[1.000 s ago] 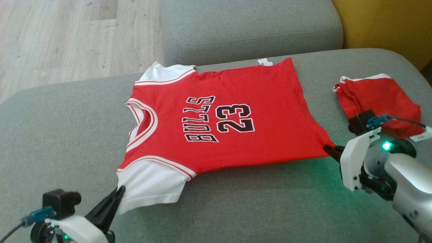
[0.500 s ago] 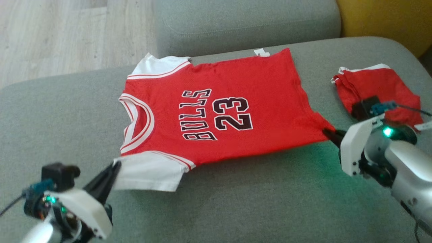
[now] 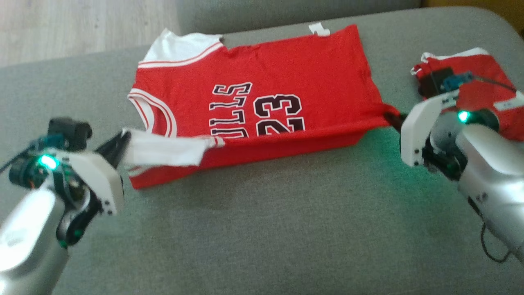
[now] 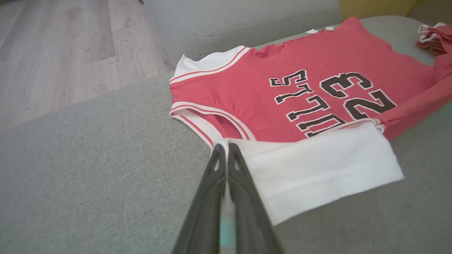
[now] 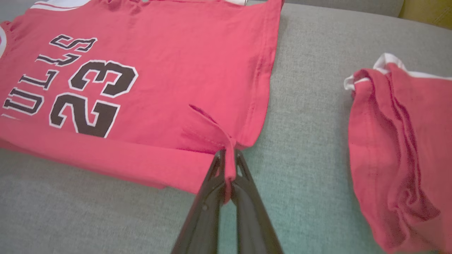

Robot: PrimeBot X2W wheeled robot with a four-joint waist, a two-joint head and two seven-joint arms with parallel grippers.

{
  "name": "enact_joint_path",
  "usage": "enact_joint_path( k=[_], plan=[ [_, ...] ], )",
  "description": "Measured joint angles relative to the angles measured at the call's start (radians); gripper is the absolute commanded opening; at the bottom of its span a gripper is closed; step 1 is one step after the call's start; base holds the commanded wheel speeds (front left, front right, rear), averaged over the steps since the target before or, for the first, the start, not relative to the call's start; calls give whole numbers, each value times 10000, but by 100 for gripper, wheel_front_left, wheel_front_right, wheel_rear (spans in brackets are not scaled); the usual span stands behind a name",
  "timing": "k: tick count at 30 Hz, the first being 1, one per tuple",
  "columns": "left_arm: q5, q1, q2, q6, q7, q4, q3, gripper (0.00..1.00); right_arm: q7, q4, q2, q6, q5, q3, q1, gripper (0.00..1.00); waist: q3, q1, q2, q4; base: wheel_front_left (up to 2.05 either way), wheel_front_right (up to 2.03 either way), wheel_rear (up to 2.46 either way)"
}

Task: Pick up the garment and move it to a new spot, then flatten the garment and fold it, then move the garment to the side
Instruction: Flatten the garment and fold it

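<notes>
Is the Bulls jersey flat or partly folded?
Partly folded: left gripper and right gripper hold the near edge of the jersey over its lettering.

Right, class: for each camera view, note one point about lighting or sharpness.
Head view: soft throughout, with a green glow on the sofa beside the right end effector. Left wrist view: the jersey is fairly sharp, but the left end effector blurs toward the bottom edge. Right wrist view: a faint green tint on the sofa.
</notes>
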Motion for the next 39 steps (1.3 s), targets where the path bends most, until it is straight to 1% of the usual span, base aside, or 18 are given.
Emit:
enact_joint_path(
  k=[7,13,15,21,22,23,26,28,31,32,35,37,39],
  plan=[
    [512,-1317,-336,-186,-86,1639,-451,0,297,1055,546,0,-157,119,-676,0,501,0,0,-54,0,0,0],
    [732,-2076,-648,-288,-399,2602,-890,0,278,1668,857,0,-173,173,-976,0,766,-2,0,-45,0,0,0],
    [752,-2326,-732,-364,-477,2859,-1012,0,247,1781,934,0,-171,186,-1119,0,857,-1,0,-29,0,0,0],
    [897,-3011,-918,-374,-895,3549,-1325,0,-33,2215,991,0,-167,196,-1532,0,1175,-2,0,49,0,0,0],
    [974,-3131,-966,-378,-1022,3666,-1352,12,-234,2374,1011,0,-174,186,-1624,35,1233,-2,0,66,0,0,0],
    [1034,-3245,-1035,-405,-1212,3793,-1352,100,-489,2543,1035,0,-188,123,-1727,100,1284,-1,0,84,0,0,0],
    [1212,-3553,-1266,-318,-1950,4125,-1340,100,-1264,2915,1147,-2,-132,-232,-2005,100,1375,-1,0,153,0,0,0],
    [1298,-3697,-1434,-90,-2642,4295,-1277,100,-2044,3053,1210,0,-140,-383,-2135,100,1366,-1,0,193,0,0,0],
    [1402,-3797,-1718,343,-4098,4401,-953,100,-3590,3168,1212,0,-144,-694,-2190,100,1239,-3,0,238,0,0,0],
    [1402,-3797,-1718,343,-4098,4401,-953,100,-3590,3168,1212,0,-144,-694,-2190,100,1239,-3,0,238,0,0,0],
    [1193,-3796,-2073,677,-5482,4383,-477,100,-5114,3277,1212,0,-159,-986,-2186,100,1015,-2,0,263,0,0,0],
    [1097,-3735,-2236,756,-5979,4224,-211,100,-5509,3235,1212,0,-318,-1164,-2168,100,824,-3,0,269,0,0,0],
    [993,-3503,-2341,815,-6180,3808,96,100,-5582,2876,1198,-2,-443,-1597,-2107,100,610,-3,0,263,0,0,0]
  ],
)
